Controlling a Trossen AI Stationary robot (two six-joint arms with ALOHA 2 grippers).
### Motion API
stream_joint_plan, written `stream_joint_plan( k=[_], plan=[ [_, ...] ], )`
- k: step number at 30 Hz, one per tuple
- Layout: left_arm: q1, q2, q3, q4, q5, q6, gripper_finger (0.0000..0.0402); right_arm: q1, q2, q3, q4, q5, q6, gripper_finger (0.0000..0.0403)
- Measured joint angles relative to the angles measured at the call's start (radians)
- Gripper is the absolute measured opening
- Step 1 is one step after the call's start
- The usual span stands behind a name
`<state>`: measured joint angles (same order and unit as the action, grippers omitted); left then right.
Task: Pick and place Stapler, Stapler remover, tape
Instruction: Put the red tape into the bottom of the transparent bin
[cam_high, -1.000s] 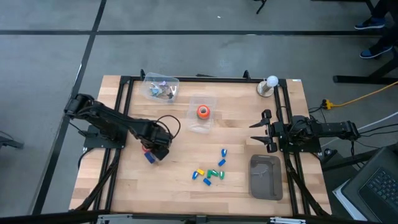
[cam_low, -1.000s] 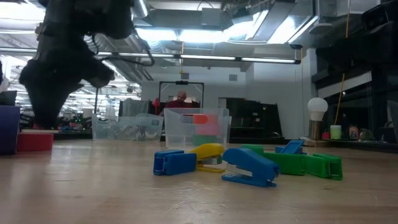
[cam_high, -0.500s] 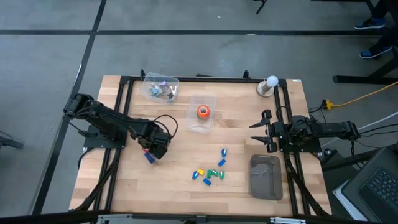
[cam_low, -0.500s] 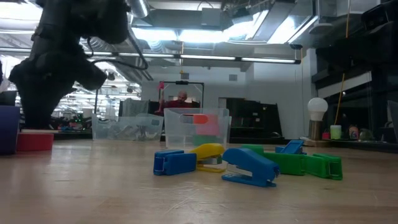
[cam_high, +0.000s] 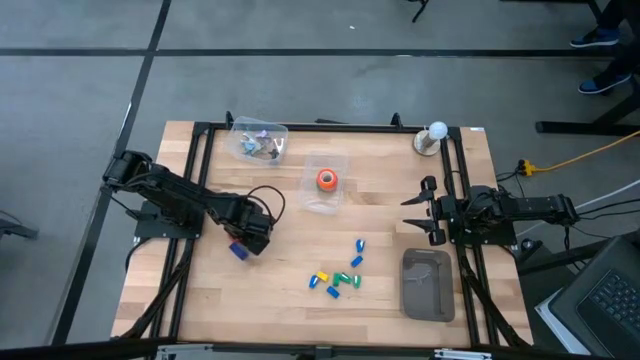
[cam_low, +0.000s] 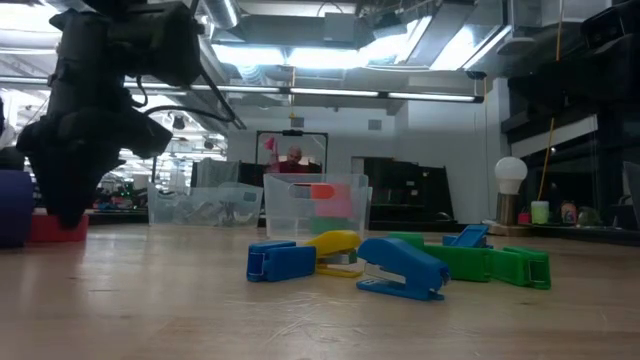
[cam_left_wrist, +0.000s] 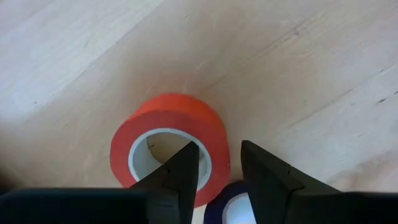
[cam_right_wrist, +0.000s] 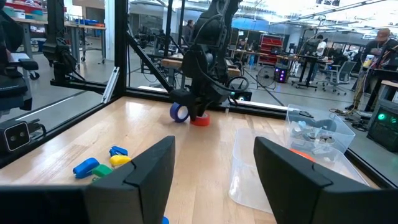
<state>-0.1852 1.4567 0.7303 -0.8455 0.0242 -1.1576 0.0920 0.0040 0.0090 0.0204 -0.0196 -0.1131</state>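
Left wrist view: left gripper (cam_left_wrist: 219, 167) part-open, fingers straddling wall of red tape roll (cam_left_wrist: 169, 142) flat on table (cam_left_wrist: 298, 74). Step: grasping tape. Next: close, lift. Right gripper (cam_right_wrist: 211, 171) wide, waiting at table's right.

Left end effector (cam_low: 62, 215) seemingly touches red tape (cam_low: 60, 228), beside blue roll (cam_low: 14, 208).

Robotics lab / open workshop hall. Beyond the right gripper (cam_right_wrist: 214, 180): rows of workbenches (cam_right_wrist: 314, 62) w/ gear, office chairs (cam_right_wrist: 341, 73), people (cam_right_wrist: 379, 46) at desks, red tool cabinet (cam_right_wrist: 272, 45). Overhead: exposed ducts (cam_low: 400, 40) + strip lights (cam_low: 340, 95). Wooden table (cam_high: 300, 305) in black metal frame (cam_high: 205, 135), on grey concrete floor (cam_high: 300, 80). Behind left gripper (cam_low: 70, 215): more benches, clutter.
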Motion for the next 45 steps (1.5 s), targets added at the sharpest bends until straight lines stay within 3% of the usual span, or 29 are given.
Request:
stream_joint_plan(
  k=[10, 25, 45],
  plan=[
    [0.0, -0.003, -0.02, 0.043, -0.007, 0.01, 0.0037, 0.0, 0.0, 0.0, 0.0, 0.0, 0.0, 0.0225],
    [0.092, -0.001, 0.062, 0.166, -0.002, 0.193, 0.0039, 0.0, 0.0, 0.0, 0.0, 0.0, 0.0, 0.0225],
    [0.256, -0.001, 0.385, 0.214, -0.106, 0.492, 0.0041, 0.0, 0.0, 0.0, 0.0, 0.0, 0.0, 0.0225]
  ],
)
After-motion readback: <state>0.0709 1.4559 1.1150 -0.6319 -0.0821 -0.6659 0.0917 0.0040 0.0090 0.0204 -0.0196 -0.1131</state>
